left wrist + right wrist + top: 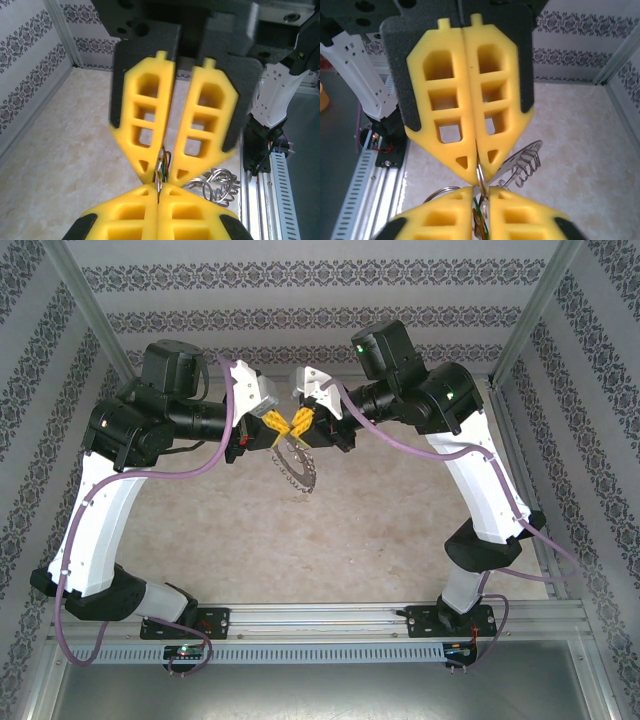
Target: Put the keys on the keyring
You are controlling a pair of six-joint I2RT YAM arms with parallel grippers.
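High over the table my two grippers meet tip to tip. The left gripper [284, 428] [159, 189] is shut on a thin silvery wire loop of the keyring [297, 472], which hangs below as a dark fringed ring. Its silvery loops [220, 182] [525, 161] dangle beside the fingers. The right gripper [297, 426] [481, 194] faces it with its jaws a narrow gap apart. Edge-on in that gap lies the green-headed key [165, 160] [480, 212], right at the pinched loop. I cannot tell whether the key is threaded on the loop.
Beige marbled tabletop [380, 530] lies far below both grippers. Patterned walls [300, 280] close in the back and sides, with aluminium posts [530, 310] at the corners. A metal rail [330, 618] with both arm bases runs along the near edge.
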